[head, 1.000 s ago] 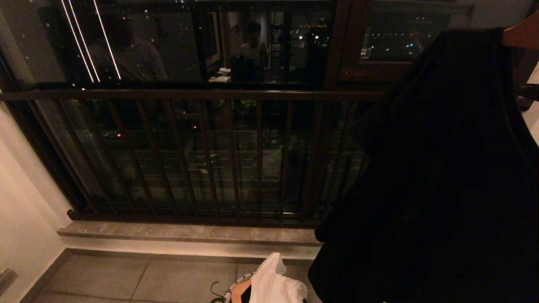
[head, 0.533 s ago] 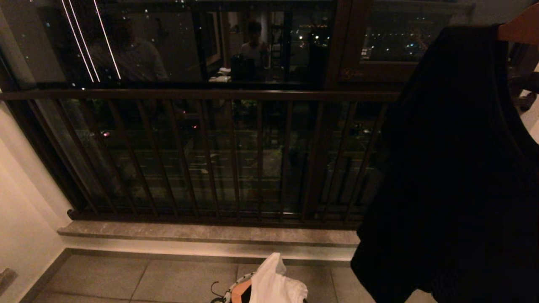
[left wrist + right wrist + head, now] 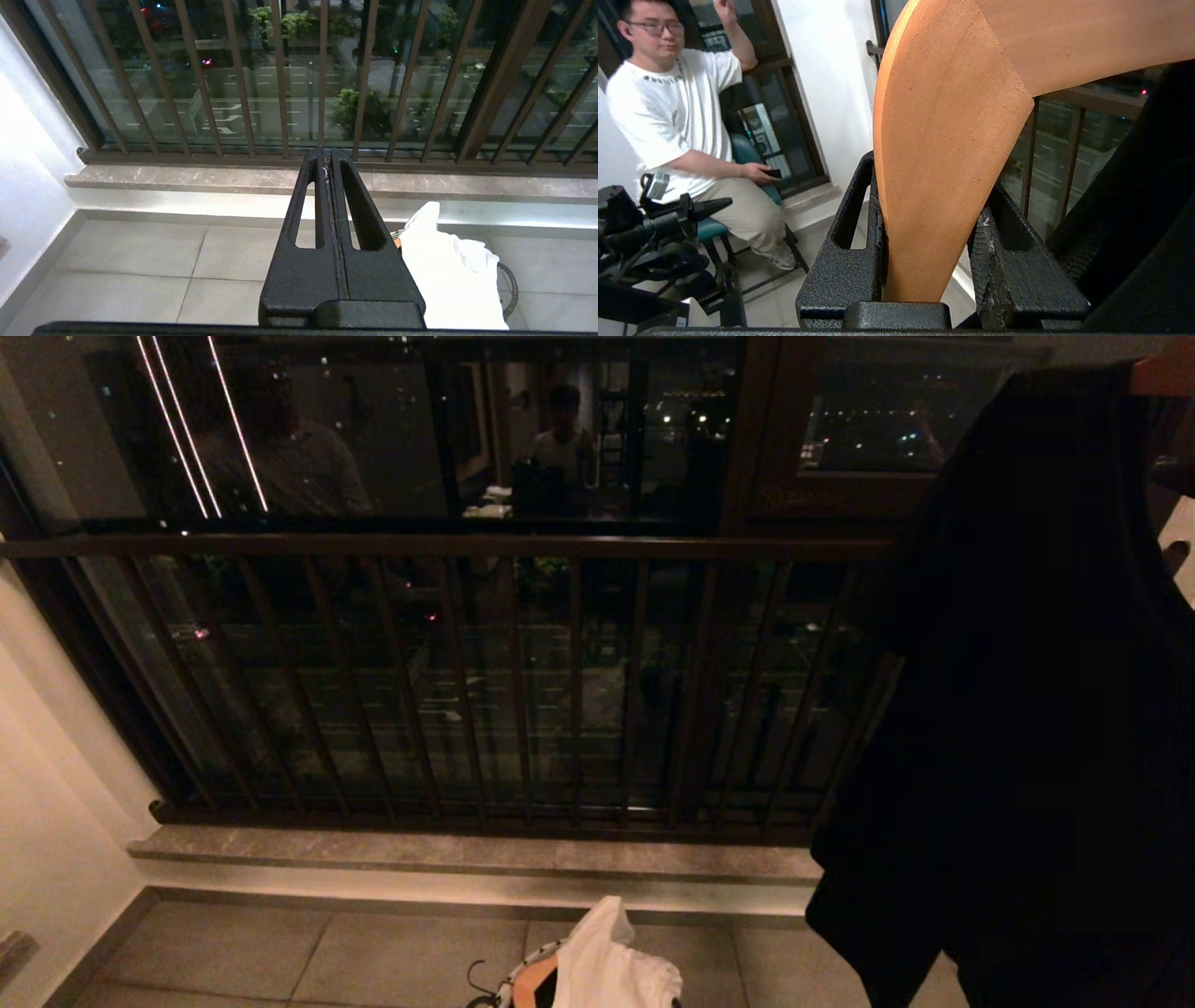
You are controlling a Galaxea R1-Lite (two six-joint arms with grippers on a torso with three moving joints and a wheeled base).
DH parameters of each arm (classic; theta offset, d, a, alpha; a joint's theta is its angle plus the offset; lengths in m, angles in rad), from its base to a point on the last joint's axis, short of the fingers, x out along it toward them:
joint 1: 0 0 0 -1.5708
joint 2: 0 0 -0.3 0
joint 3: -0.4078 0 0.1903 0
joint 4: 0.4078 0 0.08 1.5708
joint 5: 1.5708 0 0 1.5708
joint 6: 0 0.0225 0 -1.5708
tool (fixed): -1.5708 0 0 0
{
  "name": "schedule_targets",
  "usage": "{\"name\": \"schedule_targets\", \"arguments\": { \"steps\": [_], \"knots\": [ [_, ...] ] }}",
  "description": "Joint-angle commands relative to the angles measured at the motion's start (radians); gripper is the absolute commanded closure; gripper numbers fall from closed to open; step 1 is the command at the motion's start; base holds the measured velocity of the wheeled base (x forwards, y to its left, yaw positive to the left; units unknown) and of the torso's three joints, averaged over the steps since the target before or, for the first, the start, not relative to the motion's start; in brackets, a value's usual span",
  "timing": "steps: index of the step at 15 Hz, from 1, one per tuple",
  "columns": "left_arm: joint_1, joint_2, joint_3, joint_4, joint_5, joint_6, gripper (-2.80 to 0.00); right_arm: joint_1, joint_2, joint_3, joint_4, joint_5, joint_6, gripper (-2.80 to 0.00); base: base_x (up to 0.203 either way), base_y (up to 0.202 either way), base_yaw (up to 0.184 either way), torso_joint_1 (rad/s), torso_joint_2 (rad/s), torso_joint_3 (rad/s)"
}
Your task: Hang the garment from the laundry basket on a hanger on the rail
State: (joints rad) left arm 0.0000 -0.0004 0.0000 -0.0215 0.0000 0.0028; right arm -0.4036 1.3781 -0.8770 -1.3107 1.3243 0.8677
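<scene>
A black garment (image 3: pixel 1027 709) hangs on the right of the head view from a wooden hanger (image 3: pixel 1162 373) at the top right corner. In the right wrist view my right gripper (image 3: pixel 931 177) is shut on the hanger (image 3: pixel 952 140), with the garment (image 3: pixel 1148 210) draped beside it. My left gripper (image 3: pixel 331 156) is shut and empty, held still and pointing at the window bars. The laundry basket (image 3: pixel 504 997) peeks in at the bottom edge with a white cloth (image 3: pixel 607 961) in it. The rail is out of view.
A dark brown window bar with vertical bars (image 3: pixel 448 546) spans the front above a stone sill (image 3: pixel 420 854). A white wall (image 3: pixel 47 803) stands at the left. A person (image 3: pixel 677 107) sits on a chair beside dark equipment (image 3: pixel 644 233). A second wooden hanger (image 3: pixel 534 980) lies in the basket.
The garment on its hanger has swung right and risen in the head view, uncovering more window bars and sill. The left gripper and the basket have stayed put.
</scene>
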Motion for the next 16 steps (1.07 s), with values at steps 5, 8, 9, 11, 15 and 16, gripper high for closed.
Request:
{"name": "schedule_targets", "arguments": {
  "steps": [5,8,9,11,15,16],
  "knots": [
    [0.0,0.0,0.007,0.0,0.0,-0.001,0.0,0.017,0.089,-0.032,-0.041,0.009,0.009,0.0,0.0,0.0,0.0,0.0,0.0,0.0],
    [0.0,0.0,0.006,0.0,0.0,-0.001,0.0,0.034,0.113,-0.059,-0.041,0.009,0.008,0.0,0.0,0.0,0.0,0.0,0.0,0.0],
    [0.0,0.0,0.007,0.0,0.0,-0.001,0.0,0.034,0.122,-0.066,-0.042,0.009,0.008,0.0,0.0,0.0,0.0,0.0,0.0,0.0],
    [0.0,0.0,0.006,0.0,0.0,-0.001,0.0,0.042,0.142,-0.084,-0.042,0.009,0.007,0.0,0.0,0.0,0.0,0.0,0.0,0.0],
    [0.0,0.0,0.006,0.0,0.002,-0.001,0.0,0.051,0.168,-0.091,-0.051,0.009,-0.001,0.0,0.0,0.0,0.0,0.0,0.0,0.0],
    [0.0,0.0,0.006,0.0,0.0,-0.001,0.0,0.051,0.18,-0.094,-0.063,0.009,0.001,0.0,0.0,0.0,0.0,0.0,0.0,0.0]
  ]
}}
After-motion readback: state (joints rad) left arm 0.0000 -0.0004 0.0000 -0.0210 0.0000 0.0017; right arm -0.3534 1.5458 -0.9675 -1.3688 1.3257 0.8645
